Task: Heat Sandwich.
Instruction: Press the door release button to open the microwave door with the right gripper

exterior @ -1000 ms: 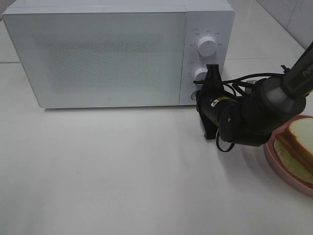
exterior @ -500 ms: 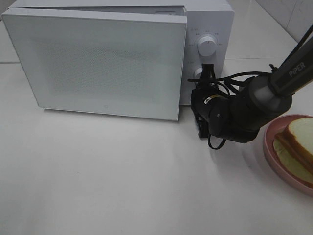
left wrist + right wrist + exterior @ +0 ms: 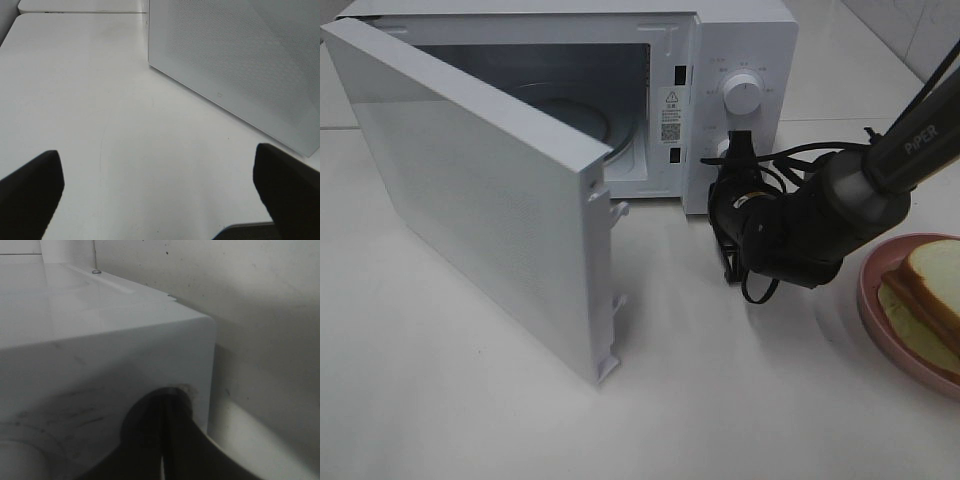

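White microwave (image 3: 745, 50) door (image 3: 490, 200) stands open, swung out toward the lower left of the high view, so I judge the opening step done. My right pincer (image 3: 736, 145) is closed and holds nothing. Its tips sit at the low part of the control panel, centre right of that view, and my right wrist view shows the shut tips against the white casing. My left pincer (image 3: 157, 167) is wide open and empty above bare bench (image 3: 100, 100), with the door's face at the upper right of that view.

The sandwich (image 3: 925, 290) lies on the pink plate (image 3: 870, 305) at the right edge of the high view, partly cut off by the frame and apart from both pincers. The oven cavity, in the upper middle, holds only its glass tray (image 3: 605, 125), as far as I can see past the door.

By my reckoning most of the task is left: the sandwich is not yet in the cavity, the door is not yet shut on it, and the dial (image 3: 744, 95) is not yet set.
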`<control>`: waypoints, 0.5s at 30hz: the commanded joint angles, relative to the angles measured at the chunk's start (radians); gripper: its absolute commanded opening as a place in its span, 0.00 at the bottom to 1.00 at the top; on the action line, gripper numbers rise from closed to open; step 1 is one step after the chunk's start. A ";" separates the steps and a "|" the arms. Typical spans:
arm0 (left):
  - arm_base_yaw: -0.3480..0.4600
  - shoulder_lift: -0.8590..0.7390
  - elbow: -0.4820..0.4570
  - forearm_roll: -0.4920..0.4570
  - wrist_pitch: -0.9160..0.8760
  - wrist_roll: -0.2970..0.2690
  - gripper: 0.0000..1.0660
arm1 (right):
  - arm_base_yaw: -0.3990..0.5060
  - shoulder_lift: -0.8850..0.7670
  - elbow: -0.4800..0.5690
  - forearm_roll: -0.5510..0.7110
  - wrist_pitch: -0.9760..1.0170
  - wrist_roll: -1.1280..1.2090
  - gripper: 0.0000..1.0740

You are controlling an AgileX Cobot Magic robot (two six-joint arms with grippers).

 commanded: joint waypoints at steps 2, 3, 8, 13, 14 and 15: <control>-0.005 -0.019 0.002 -0.006 -0.005 -0.007 0.92 | -0.056 -0.005 -0.121 -0.092 -0.302 -0.033 0.00; -0.005 -0.019 0.002 -0.006 -0.005 -0.007 0.92 | -0.056 -0.005 -0.121 -0.092 -0.292 -0.033 0.00; -0.005 -0.019 0.002 -0.006 -0.005 -0.007 0.92 | -0.055 -0.005 -0.121 -0.092 -0.256 -0.033 0.00; -0.005 -0.019 0.002 -0.006 -0.005 -0.007 0.92 | -0.053 -0.006 -0.121 -0.092 -0.217 -0.034 0.00; -0.005 -0.019 0.002 -0.006 -0.005 -0.007 0.92 | -0.053 -0.011 -0.121 -0.092 -0.197 -0.038 0.00; -0.005 -0.019 0.002 -0.006 -0.005 -0.007 0.92 | -0.053 -0.011 -0.121 -0.092 -0.197 -0.038 0.00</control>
